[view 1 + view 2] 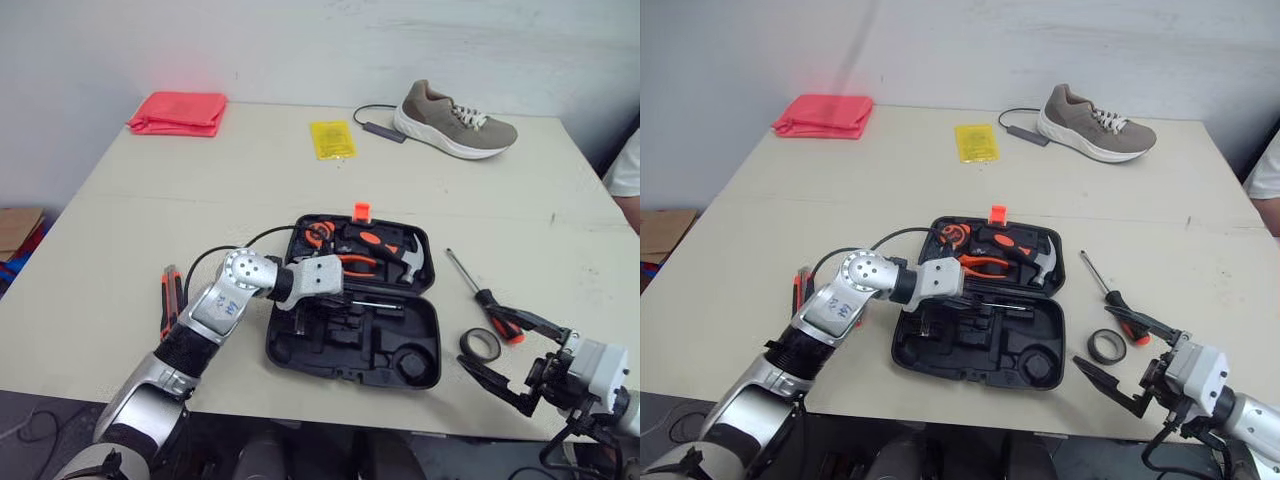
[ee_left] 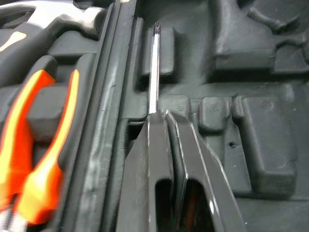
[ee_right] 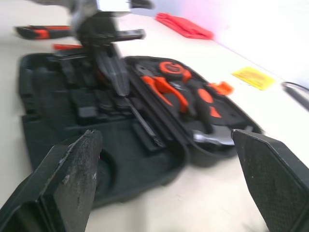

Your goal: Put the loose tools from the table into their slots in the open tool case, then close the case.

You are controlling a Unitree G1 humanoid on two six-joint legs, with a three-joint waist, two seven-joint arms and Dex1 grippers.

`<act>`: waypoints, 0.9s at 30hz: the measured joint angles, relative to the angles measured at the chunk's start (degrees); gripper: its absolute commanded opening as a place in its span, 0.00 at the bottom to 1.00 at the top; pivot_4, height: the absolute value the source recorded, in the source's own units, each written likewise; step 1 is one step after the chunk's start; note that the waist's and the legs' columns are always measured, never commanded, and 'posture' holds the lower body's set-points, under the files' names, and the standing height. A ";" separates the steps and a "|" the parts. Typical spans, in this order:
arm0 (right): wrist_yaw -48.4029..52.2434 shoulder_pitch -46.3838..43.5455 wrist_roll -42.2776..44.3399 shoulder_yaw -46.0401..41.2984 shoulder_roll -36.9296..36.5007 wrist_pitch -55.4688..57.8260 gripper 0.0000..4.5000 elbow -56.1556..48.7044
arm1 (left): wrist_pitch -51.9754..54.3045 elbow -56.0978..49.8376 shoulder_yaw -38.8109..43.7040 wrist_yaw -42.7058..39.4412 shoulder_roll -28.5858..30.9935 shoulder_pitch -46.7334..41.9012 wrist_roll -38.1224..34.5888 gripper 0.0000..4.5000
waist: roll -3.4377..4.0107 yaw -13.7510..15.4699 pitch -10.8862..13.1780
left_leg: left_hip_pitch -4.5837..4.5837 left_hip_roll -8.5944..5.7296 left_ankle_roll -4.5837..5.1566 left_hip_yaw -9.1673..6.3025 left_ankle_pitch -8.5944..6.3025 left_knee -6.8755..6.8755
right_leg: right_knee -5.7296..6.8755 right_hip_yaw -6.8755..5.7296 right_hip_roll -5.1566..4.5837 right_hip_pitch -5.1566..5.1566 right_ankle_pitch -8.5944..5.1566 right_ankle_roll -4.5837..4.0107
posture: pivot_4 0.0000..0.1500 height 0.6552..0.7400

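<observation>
The open black tool case (image 1: 300, 345) lies mid-table, with a hammer (image 1: 398, 256), orange pliers (image 1: 355, 263) and a tape measure (image 1: 318, 236) in its far half. My left gripper (image 2: 163, 113) reaches into the near half, shut over a screwdriver, whose metal shaft (image 2: 154, 67) lies along a slot beside the hinge. On the table left of the case is an orange utility knife (image 1: 170, 298). A red-handled screwdriver (image 1: 482, 292) and a black tape roll (image 1: 480, 345) lie to the right. My right gripper (image 1: 478, 338) stands open there, the roll showing between its fingers (image 1: 525, 320).
At the table's back are a red folded cloth (image 1: 178, 112), a yellow packet (image 1: 332, 139), and a beige shoe (image 1: 455, 121) with a black cable (image 1: 375, 125). A person's white sleeve (image 1: 627, 168) shows at the right edge. The front table edge is close behind my right gripper.
</observation>
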 measured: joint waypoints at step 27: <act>-5.60 17.25 1.85 -28.44 6.89 0.06 1.00 16.92 | -16.10 41.32 55.74 3.63 36.08 27.59 -16.42 0.98 | 0.00 -1.67 0.22 | 0.20 0.01 -0.17 -0.07 -0.55 -0.82 | -0.43 -0.31 -0.48 -0.25 -0.07 -0.14 | 1.00 1.00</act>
